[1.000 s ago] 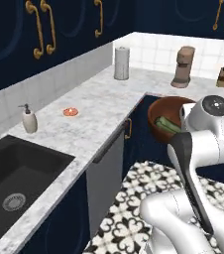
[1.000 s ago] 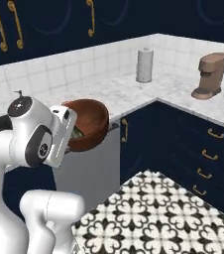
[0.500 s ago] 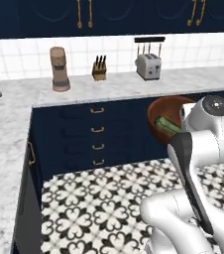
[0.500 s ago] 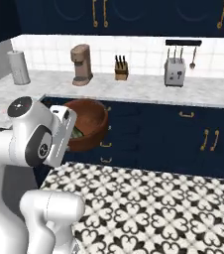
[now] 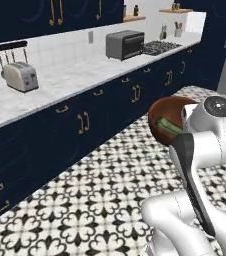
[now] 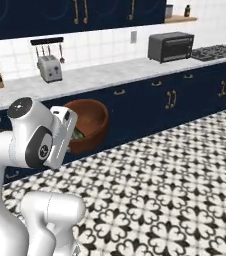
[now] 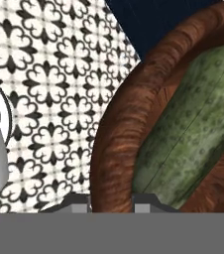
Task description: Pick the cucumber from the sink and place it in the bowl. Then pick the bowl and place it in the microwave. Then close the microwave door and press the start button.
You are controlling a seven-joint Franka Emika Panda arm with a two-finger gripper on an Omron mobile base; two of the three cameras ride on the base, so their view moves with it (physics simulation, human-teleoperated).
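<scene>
Reddish-brown wood grain marks the bowl [image 5: 167, 120], which hangs above the patterned floor [image 5: 85, 200], carried at the end of the white arm. The hand [image 7: 111, 201] is clamped narrow on the bowl's rim, one tip inside and one outside, as the hand view shows. The cucumber [image 7: 193, 124] lies inside the bowl, resting against its inner wall; its green length is also visible in the left base view.

Step in hand, as judged: the cucumber is in the bowl, and the bowl is in transit toward the microwave. A dark boxy appliance [image 6: 171, 46] stands on the far bench [image 6: 110, 72], to the right of a toaster [image 6: 49, 67]; whether this is the microwave cannot be confirmed from here.

Next move, as judged: bring the base up to the microwave, keep the bowl level so the cucumber does not roll out, and slide the bowl through the open door before letting go. Door closing and the start button are not yet done.

Risk noted: a rim grip on a wide bowl may let it tilt.
</scene>
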